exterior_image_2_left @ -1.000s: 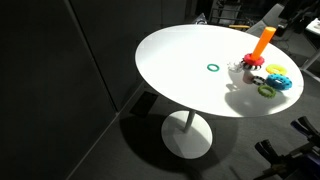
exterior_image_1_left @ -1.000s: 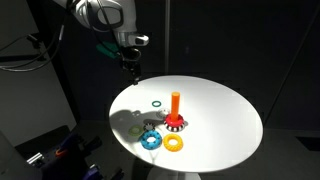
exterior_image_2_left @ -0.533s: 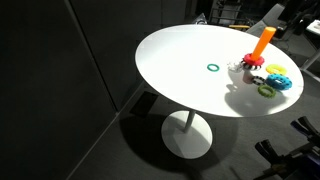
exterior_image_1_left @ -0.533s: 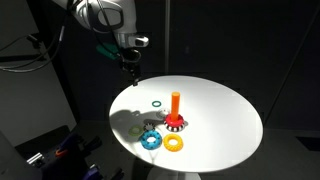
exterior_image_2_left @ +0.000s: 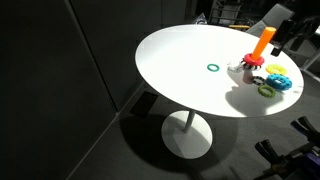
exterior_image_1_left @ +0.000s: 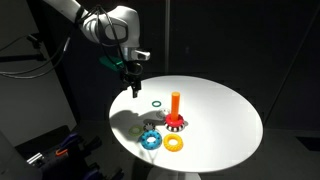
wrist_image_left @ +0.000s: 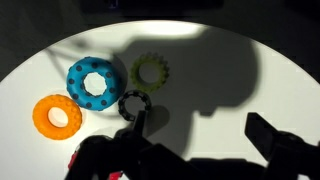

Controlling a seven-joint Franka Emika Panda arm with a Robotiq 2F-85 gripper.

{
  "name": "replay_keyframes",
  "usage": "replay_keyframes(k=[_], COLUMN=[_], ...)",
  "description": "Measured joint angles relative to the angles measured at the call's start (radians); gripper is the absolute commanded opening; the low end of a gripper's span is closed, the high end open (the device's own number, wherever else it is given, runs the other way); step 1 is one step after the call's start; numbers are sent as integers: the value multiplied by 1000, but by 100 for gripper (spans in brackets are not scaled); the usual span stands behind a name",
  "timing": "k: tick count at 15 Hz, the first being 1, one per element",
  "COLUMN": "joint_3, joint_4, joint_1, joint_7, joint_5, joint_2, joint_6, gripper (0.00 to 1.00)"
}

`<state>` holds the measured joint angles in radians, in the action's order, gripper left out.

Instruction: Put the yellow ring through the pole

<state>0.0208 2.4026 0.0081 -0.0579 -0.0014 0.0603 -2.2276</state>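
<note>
The yellow ring (exterior_image_1_left: 174, 143) lies flat on the round white tabletop (exterior_image_1_left: 220, 110), close to its near edge in an exterior view. It is a plastic doughnut with a wide hole. In the wrist view it reads more orange (wrist_image_left: 54, 116) and its rim looks slightly knobbly. Just beside it lies the blue ring (exterior_image_1_left: 151, 140), thicker, with a round outline and dark spots. Whether the two touch cannot be told.

Behind the yellow ring stands the pole (exterior_image_1_left: 174, 105), a short upright orange cylinder on a round red-and-white base. The yellow ring lies just beside that base and is not on the pole.

The wrist view also shows a yellow-green toothed ring (wrist_image_left: 150, 69) and a small dark ring (wrist_image_left: 133, 103) near the blue one. A thin green ring (exterior_image_1_left: 157, 103) lies apart from the cluster, farther in on the tabletop.

The gripper (exterior_image_1_left: 133, 88) hangs above the tabletop's far-side edge, well apart from the yellow ring. In the wrist view its two dark fingers (wrist_image_left: 275, 140) stand wide apart with nothing between them.

Half a second ago the gripper was higher. It has since come down. None of the rings has moved, nor has the pole.
</note>
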Motion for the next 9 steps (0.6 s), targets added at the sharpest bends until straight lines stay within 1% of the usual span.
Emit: replay_keyframes(k=[6,9], joint_3=[3,9], joint_4=[59,98], joint_1=[-18,-26], joint_7=[-58,-70], joint_5=[-115,-133], joint_2=[-48,-62], joint_6=[-151,-232], gripper=[100,100])
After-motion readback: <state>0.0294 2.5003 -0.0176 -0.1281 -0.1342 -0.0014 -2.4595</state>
